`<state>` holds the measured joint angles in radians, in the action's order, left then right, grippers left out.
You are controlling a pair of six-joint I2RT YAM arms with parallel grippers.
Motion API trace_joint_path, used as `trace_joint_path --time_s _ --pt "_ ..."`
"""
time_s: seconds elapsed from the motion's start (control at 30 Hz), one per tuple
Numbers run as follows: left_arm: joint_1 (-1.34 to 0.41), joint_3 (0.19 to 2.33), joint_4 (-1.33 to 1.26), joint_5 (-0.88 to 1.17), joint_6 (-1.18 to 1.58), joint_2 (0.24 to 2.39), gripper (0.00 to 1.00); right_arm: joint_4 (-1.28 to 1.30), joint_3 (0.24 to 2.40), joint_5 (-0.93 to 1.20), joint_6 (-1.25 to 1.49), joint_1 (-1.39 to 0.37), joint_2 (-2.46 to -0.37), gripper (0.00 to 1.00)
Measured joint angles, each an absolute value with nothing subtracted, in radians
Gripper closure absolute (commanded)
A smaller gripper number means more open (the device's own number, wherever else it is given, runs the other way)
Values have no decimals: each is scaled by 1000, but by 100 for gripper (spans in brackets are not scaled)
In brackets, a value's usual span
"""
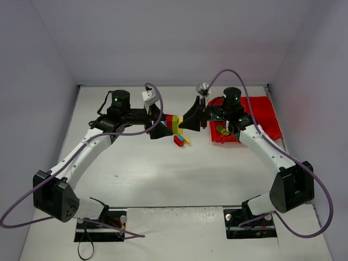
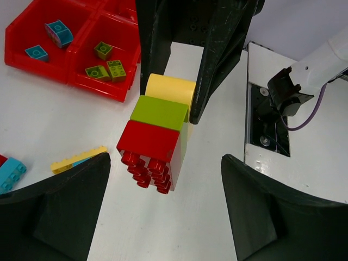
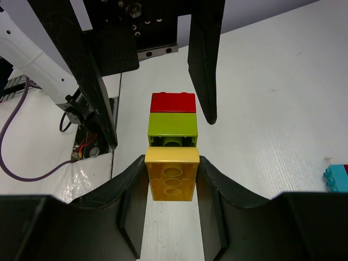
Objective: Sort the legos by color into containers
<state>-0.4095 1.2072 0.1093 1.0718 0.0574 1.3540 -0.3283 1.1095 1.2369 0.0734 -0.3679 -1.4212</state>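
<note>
— What has the right gripper [image 3: 171,163] got?
— It pinches the yellow brick [image 3: 171,176] by its sides, at the bottom centre of the right wrist view. A lime green brick [image 3: 173,125] is plugged onto the yellow one and a red brick [image 3: 173,102] onto the green. The three make one stack sticking out sideways from the jaws.
— And the left gripper [image 2: 165,157]?
— Spread wide. Its fingers [image 2: 60,212] stand on either side of the red end, apart from it, in the lower part of the left wrist view.
— Where is all this?
— In the middle of the top view, just to the left of the red tray [image 1: 266,111].
— What lies in the tray?
— In the upper left of the left wrist view there are two cyan legos [image 2: 57,32] in one compartment and three lime green legos [image 2: 99,72] in the next.
— Loose pieces?
— A yellow-and-cyan flat piece [image 2: 79,159] and a cyan brick [image 2: 11,173] lie on the table [image 2: 54,125], at the left edge of that view.
— Any writing?
— Any marks on the studs are too small to read.
</note>
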Motion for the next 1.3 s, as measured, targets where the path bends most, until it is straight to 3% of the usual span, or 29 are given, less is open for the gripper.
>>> trace_joint_path --time_s 0.23,0.47,0.53,0.93,1.3 --pt "-436 1207 98 1072 64 1388 31 -327 1110 1239 73 -368 -1421 100" --pt "-442 1207 84 1073 80 1396 51 -327 1110 1239 73 -376 -1421 100" --pt "-443 1207 67 1075 86 1398 52 -326 1110 1239 72 -381 -1421 100" --pt "-440 1208 40 1106 110 1414 88 -316 1110 1239 51 -392 -1422 100" --pt "-440 1208 85 1108 63 1409 91 -304 1105 1255 31 -347 -1422 100"
